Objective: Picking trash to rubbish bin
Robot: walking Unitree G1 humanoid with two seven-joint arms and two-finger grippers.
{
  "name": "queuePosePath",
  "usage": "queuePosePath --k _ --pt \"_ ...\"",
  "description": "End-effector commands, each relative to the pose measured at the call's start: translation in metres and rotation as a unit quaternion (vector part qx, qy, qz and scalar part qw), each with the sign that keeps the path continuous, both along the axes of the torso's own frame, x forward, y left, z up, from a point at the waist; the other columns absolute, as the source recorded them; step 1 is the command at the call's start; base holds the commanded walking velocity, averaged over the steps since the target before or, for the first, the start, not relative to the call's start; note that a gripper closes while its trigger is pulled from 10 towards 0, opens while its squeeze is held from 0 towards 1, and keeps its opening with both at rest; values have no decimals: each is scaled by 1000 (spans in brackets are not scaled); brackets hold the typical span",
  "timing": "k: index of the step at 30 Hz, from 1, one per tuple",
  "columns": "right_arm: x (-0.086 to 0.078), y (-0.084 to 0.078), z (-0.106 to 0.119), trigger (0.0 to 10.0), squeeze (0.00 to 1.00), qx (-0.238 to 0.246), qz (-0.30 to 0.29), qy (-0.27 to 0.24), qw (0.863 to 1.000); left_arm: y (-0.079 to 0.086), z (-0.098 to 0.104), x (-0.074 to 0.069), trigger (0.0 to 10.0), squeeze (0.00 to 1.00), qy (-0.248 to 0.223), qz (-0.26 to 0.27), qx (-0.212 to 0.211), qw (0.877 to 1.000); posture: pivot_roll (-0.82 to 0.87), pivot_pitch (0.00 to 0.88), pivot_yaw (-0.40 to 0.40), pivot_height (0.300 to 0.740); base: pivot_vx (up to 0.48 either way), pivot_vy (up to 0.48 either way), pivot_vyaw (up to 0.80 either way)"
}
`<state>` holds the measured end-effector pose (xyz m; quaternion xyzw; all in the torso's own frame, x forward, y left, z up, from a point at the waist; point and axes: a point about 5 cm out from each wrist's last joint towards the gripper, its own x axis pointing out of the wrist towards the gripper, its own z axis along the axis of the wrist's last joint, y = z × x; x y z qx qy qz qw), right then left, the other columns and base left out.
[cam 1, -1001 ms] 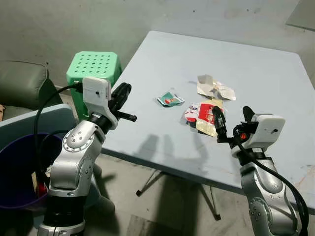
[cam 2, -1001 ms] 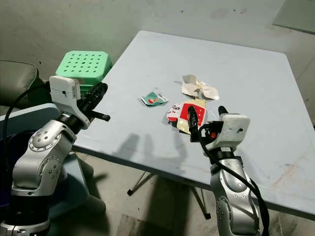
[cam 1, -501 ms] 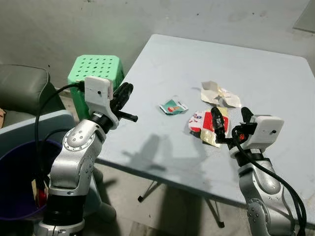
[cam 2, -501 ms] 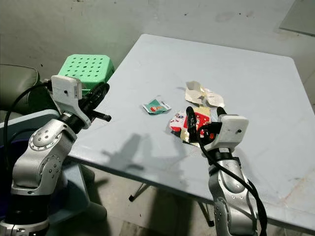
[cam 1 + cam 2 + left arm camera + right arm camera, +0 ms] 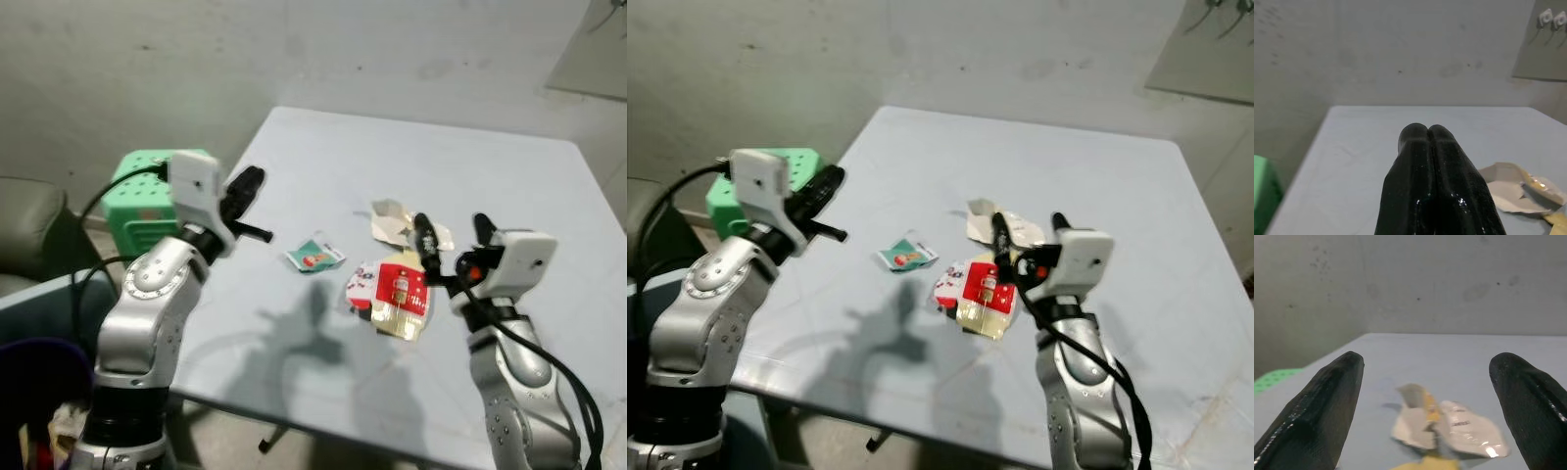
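Three pieces of trash lie on the pale blue table (image 5: pixel 323 147): a small green and red wrapper (image 5: pixel 313 256), a red and yellow packet (image 5: pixel 397 294) and a crumpled beige wrapper (image 5: pixel 395 219). My right gripper (image 5: pixel 450 224) is open, held well above the table over the near side of the red and yellow packet, nothing between its fingers. In the right wrist view the beige wrapper (image 5: pixel 1449 426) lies ahead between the two spread fingers (image 5: pixel 1317 416). My left gripper (image 5: pixel 253 178) is shut and empty, raised over the table's left edge, left of the small wrapper.
A green perforated stool (image 5: pixel 142 196) stands left of the table, behind my left arm. A dark purple bin (image 5: pixel 29 377) sits at the lower left by my left side. A grey-green seat (image 5: pixel 24 220) is at the far left. A wall rises behind the table.
The whole view has shifted: the camera has come closer to the table and the bin has slid toward the lower left corner. My right gripper now stands higher, over the packet.
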<state>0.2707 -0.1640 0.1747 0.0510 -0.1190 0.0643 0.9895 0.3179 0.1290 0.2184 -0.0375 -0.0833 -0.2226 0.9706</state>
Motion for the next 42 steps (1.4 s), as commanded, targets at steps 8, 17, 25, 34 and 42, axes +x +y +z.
queuePosePath --k 8,17,25,34,42 --pt "4 -27 -2 10000 0 -77 44 29 996 -21 -10 -10 10000 0 22 -84 15 996 -139 144 -23 740 0 0 0" --pt "22 -47 6 10000 0 -134 85 43 986 -30 -17 -19 10000 0 43 -119 14 992 -153 192 -58 740 0 0 0" --pt "51 -57 14 10000 0 -159 106 48 980 -34 -23 -33 10000 0 54 -151 24 987 -135 237 -81 740 0 0 0" --pt "80 -55 19 10000 0 -157 119 52 979 -33 -23 -46 10000 0 53 -177 54 981 -108 276 -80 740 0 0 0" --pt "99 -44 21 10000 0 -143 137 60 978 -32 -17 -47 10000 0 49 -184 58 980 -95 287 -73 740 0 0 0"
